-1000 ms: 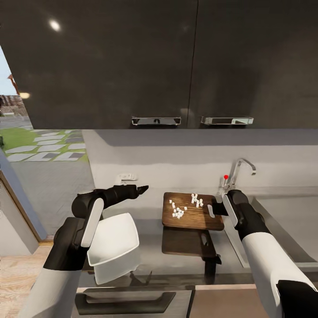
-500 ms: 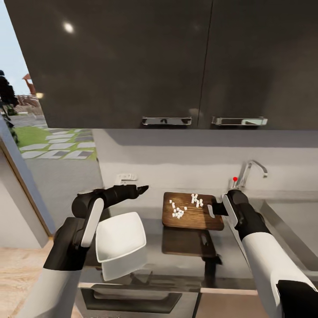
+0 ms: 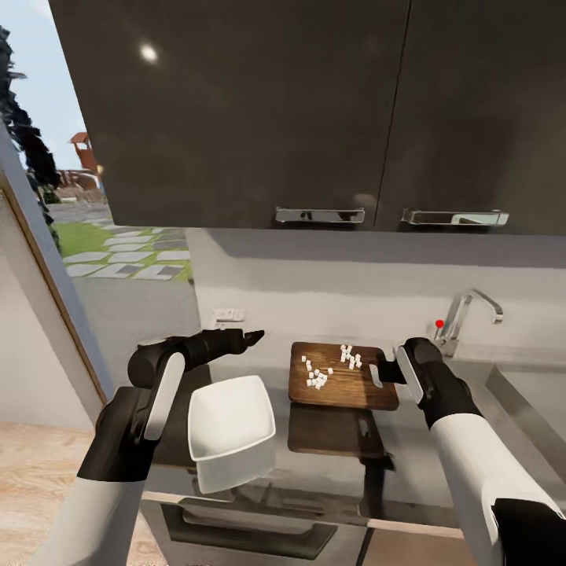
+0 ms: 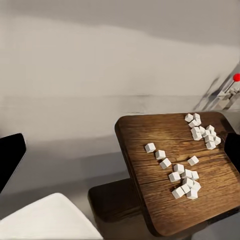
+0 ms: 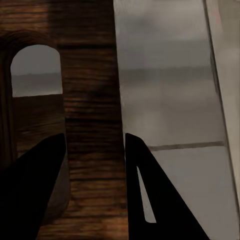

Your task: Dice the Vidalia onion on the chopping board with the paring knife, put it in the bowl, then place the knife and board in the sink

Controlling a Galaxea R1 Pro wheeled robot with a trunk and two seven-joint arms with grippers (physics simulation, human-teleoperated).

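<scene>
Two risks face us: spilled dice and a slipping board.
We carry the chopping board (image 3: 343, 376) above the countertop (image 3: 409, 440) by its slotted end, our right gripper (image 3: 383, 371) closed on the wood at its 3 o'clock edge, one finger (image 5: 30, 190) by the slot, the other at the edge. Any tilt could scatter the diced onion (image 3: 330, 366) before it reaches the bowl (image 3: 229, 420), which sits at the board's 8 o'clock. Our left gripper (image 3: 253, 338) hovers at the board's 10 o'clock, holding nothing; we cannot tell its spread. The sink (image 3: 525, 393) lies at 3 o'clock.
</scene>
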